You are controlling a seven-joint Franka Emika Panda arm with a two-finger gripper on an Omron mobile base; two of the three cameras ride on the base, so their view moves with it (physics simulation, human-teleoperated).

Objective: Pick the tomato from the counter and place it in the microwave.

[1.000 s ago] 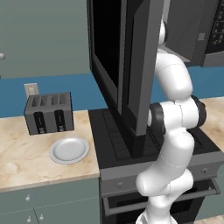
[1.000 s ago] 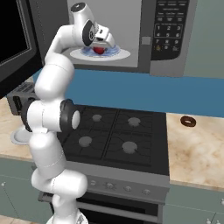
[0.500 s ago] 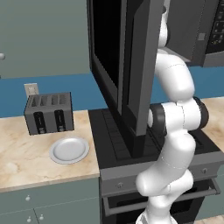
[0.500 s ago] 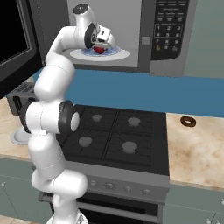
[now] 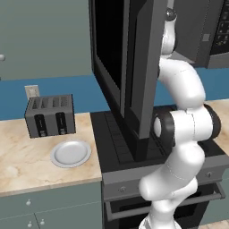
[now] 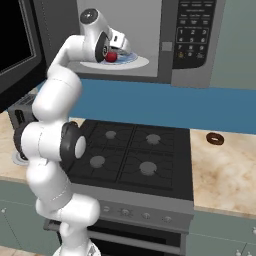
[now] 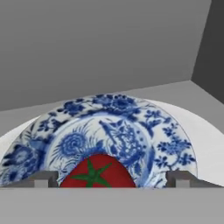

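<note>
one tomato (image 7: 96, 173) lies on one blue-patterned plate (image 7: 144, 140) atop the white turntable (image 6: 140, 62) inside the one microwave (image 6: 192, 45), its door (image 5: 134, 71) swung wide. the gripper (image 6: 118, 46) hangs just above the fruit with fingers (image 7: 43, 178) spread well clear on both sides – holding nothing. on the counter (image 6: 230, 175): one donut (image 6: 215, 138), one toaster (image 5: 49, 115), one white plate (image 5: 70, 153). against the earlier frames the hand has come down a little toward the tomato, which stays put.
</note>
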